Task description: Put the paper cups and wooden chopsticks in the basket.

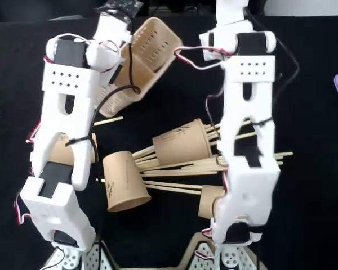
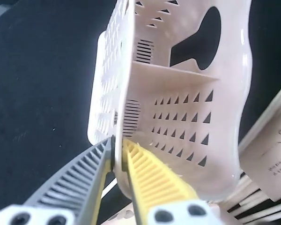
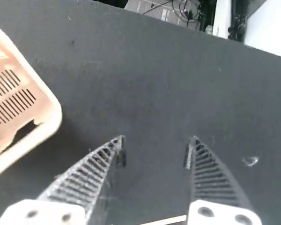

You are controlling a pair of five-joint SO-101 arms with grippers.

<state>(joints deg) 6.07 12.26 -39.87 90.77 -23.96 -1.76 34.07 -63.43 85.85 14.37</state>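
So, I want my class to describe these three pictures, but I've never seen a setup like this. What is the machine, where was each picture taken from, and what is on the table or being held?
These are two small white robot arms at a black table. The high view looks down from a fixed camera. The two wrist views come from a camera on each arm's wrist, looking along its gripper. The left gripper is pinched shut on the wall of a tilted beige basket. The right gripper is open above bare table, holding nothing. On the table lie several paper cups, tipped on their sides, among scattered wooden chopsticks. The basket looks empty.
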